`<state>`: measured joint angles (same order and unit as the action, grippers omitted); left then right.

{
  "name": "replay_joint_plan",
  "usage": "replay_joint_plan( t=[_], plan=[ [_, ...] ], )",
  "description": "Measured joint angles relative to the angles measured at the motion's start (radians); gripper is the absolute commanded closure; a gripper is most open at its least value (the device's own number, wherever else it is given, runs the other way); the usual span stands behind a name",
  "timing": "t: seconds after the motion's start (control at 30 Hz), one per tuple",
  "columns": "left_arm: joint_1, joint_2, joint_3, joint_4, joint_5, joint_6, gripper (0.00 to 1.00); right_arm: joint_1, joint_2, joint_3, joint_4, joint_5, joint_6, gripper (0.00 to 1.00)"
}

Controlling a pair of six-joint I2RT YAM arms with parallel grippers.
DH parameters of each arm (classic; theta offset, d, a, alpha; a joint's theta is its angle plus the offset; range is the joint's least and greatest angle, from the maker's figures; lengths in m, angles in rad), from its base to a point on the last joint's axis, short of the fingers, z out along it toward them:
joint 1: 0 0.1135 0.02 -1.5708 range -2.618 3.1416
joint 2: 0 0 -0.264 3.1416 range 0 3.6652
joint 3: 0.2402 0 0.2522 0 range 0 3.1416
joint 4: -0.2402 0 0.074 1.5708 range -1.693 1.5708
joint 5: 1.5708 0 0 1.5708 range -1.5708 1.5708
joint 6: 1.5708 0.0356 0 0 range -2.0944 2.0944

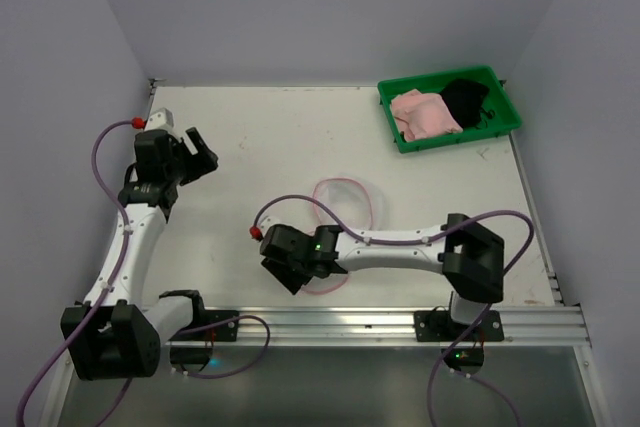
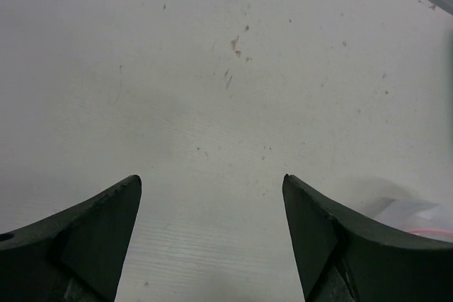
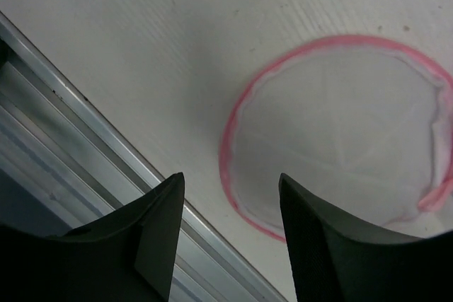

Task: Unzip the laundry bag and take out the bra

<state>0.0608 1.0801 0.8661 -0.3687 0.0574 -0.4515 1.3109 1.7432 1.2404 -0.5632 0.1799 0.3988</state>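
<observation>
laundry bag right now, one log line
laundry bag: on table | left gripper: open, empty | right gripper: open, over bag rim

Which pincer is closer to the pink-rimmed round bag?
The right pincer, just beside the laundry bag; the left pincer is far off to the left.

No text, label, brand, number or sign can be read in any of the views. The laundry bag (image 3: 340, 139) shows only plain mesh with pink trim. The green tray (image 1: 460, 139) has no legible marking, and the table (image 2: 212, 68) carries only small specks and scuffs.
</observation>
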Motion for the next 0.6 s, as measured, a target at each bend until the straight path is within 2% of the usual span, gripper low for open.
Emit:
replay_joint_plan(
  t=[0.1,0.33,0.53,0.6],
  plan=[
    [0.006,0.000,-0.003,0.000,-0.002,0.000,0.16,0.018,0.098,0.069,-0.039,-0.016,-0.008,0.53],
    [0.012,0.000,-0.009,-0.001,-0.002,0.000,0.16,0.019,0.229,0.178,-0.143,-0.019,-0.011,0.58],
    [0.017,0.000,-0.012,0.000,-0.002,0.000,0.16,0.019,0.304,0.240,-0.199,-0.027,-0.012,0.67],
    [0.018,0.000,-0.012,0.000,-0.002,0.000,0.16,0.019,0.320,0.257,-0.211,-0.034,-0.015,0.81]
  ],
)
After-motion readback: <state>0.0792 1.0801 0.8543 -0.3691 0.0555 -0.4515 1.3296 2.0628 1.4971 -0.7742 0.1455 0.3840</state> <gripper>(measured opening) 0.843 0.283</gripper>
